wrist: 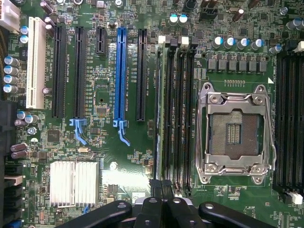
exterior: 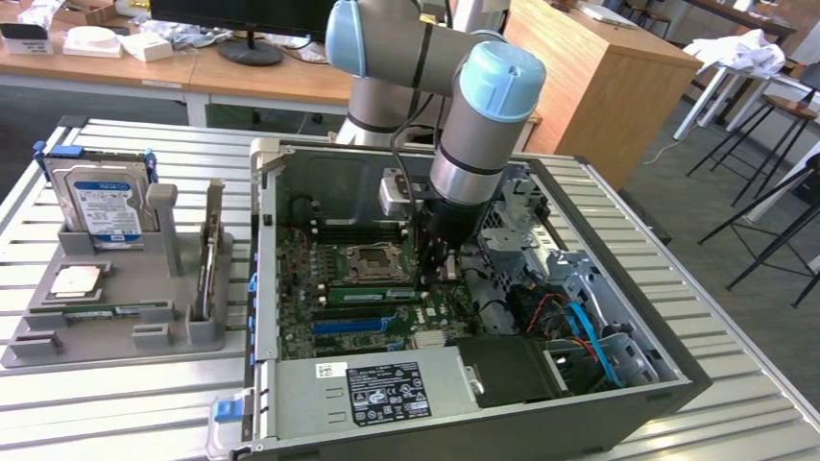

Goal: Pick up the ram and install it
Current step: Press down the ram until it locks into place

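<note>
Claw clenched above the board, ram seated in a slot.
In the wrist view the claw holds nothing, its tips together; the ram stands in a memory slot at nine o'clock of the CPU socket, inside the open case on the worktop.
</note>
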You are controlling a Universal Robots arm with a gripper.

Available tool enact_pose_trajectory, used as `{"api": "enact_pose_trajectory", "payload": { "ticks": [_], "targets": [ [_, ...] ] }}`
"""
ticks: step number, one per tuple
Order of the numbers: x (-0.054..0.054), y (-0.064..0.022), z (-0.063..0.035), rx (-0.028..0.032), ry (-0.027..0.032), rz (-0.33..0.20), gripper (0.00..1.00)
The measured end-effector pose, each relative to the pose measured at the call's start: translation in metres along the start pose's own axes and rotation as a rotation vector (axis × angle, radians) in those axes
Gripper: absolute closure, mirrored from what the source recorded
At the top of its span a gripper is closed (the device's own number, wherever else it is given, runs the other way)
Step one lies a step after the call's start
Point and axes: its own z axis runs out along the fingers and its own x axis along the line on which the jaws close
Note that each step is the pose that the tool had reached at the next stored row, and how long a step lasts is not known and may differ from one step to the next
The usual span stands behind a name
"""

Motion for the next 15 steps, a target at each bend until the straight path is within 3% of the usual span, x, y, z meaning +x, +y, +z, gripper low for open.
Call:
{"api": "enact_pose_trajectory", "payload": {
  "ticks": [6, 15],
  "targets": [
    [0.000, 0.0001, -0.0044, 0.0001, -0.0001, 0.000, 0.90],
    [0.000, 0.0004, -0.0257, 0.0000, 0.0000, 0.000, 0.90]
  ]
}}
